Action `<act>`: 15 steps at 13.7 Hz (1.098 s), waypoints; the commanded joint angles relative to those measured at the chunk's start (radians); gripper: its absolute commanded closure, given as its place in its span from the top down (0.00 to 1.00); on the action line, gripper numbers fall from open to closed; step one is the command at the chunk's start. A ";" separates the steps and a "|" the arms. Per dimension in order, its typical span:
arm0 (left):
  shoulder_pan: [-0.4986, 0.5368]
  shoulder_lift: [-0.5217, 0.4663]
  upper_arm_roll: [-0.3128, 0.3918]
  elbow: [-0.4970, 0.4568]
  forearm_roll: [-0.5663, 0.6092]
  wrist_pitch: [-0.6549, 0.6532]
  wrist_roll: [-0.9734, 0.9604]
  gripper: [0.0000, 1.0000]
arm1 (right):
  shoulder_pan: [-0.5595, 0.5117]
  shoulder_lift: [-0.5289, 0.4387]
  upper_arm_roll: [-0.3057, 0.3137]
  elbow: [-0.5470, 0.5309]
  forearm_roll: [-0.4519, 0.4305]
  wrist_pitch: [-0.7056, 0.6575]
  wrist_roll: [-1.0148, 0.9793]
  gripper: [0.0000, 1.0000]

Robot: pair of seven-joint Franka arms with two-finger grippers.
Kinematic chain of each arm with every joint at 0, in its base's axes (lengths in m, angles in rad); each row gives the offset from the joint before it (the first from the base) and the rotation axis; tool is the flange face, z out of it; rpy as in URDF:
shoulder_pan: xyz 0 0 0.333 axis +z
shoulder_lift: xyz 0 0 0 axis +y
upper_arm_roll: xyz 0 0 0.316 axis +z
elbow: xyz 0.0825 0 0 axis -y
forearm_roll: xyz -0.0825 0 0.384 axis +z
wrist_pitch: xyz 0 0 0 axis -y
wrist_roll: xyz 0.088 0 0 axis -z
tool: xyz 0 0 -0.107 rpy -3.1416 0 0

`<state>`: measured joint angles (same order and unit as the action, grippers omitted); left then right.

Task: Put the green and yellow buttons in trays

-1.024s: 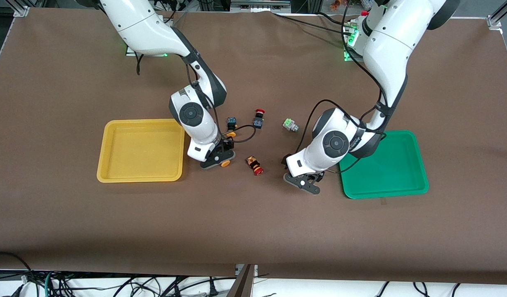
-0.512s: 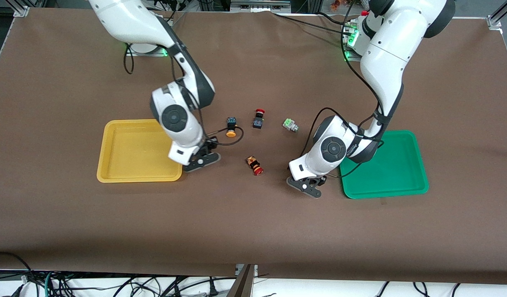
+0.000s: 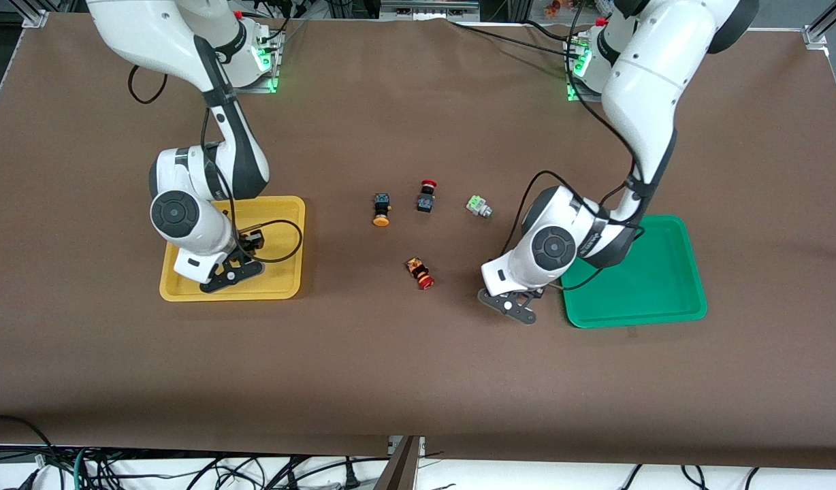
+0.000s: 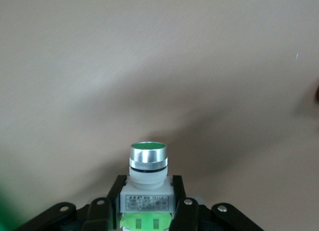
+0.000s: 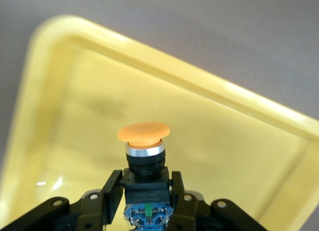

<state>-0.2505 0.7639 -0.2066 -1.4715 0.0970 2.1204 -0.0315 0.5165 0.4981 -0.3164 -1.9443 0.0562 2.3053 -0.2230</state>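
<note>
My right gripper (image 3: pixel 231 272) is over the yellow tray (image 3: pixel 278 218), shut on a yellow button (image 5: pixel 143 141) with an orange-yellow cap and dark body; the tray (image 5: pixel 75 116) fills the right wrist view below it. My left gripper (image 3: pixel 510 305) is over the table beside the green tray (image 3: pixel 649 272), shut on a green button (image 4: pixel 148 158) with a silver-rimmed cap and white body. A second yellow button (image 3: pixel 381 209) and a second pale green button (image 3: pixel 478 206) lie on the table between the trays. Both trays show nothing lying in them.
Two red-capped switches are on the brown table cover: one (image 3: pixel 426 195) between the loose yellow and green buttons, one (image 3: pixel 419 271) nearer the front camera, between my two grippers.
My right arm carried the yellow button from the middle of the table to over the yellow tray. My left gripper edged slightly toward the green tray with the green button.
</note>
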 commanded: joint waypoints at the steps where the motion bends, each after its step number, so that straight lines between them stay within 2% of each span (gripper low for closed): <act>1: 0.115 -0.122 -0.007 -0.024 0.013 -0.225 0.077 0.00 | -0.009 -0.029 -0.004 -0.076 0.019 0.060 -0.022 0.70; 3: 0.198 -0.100 -0.002 -0.033 0.013 -0.250 0.203 0.02 | -0.013 -0.062 -0.004 -0.053 0.021 -0.042 -0.010 0.74; 5: 0.258 -0.029 -0.002 -0.038 0.029 -0.193 0.277 0.05 | -0.007 -0.076 0.010 -0.001 0.059 -0.134 0.061 0.74; 6: 0.261 -0.012 -0.002 -0.074 0.053 -0.141 0.286 0.08 | 0.000 -0.076 0.031 0.028 0.080 -0.180 0.123 0.74; 7: 0.264 -0.012 -0.002 -0.110 0.076 -0.087 0.286 0.19 | 0.008 -0.076 0.068 0.053 0.093 -0.213 0.187 0.74; 8: 0.266 -0.014 -0.002 -0.121 0.078 -0.073 0.283 0.43 | 0.025 -0.076 0.104 0.068 0.091 -0.219 0.276 0.74; 9: 0.266 -0.017 -0.002 -0.122 0.078 -0.076 0.272 0.99 | 0.049 -0.075 0.128 0.083 0.093 -0.219 0.372 0.74; 12: 0.261 -0.098 -0.016 -0.110 0.066 -0.181 0.268 1.00 | 0.149 -0.056 0.181 0.100 0.096 -0.175 0.651 0.76; 15: 0.250 -0.187 -0.072 -0.116 -0.012 -0.324 0.113 1.00 | 0.212 -0.003 0.224 0.110 0.178 -0.080 0.803 0.79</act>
<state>0.0128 0.6546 -0.2538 -1.5592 0.1324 1.8777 0.1761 0.7063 0.4512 -0.0999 -1.8586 0.1843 2.1848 0.5220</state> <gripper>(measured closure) 0.097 0.225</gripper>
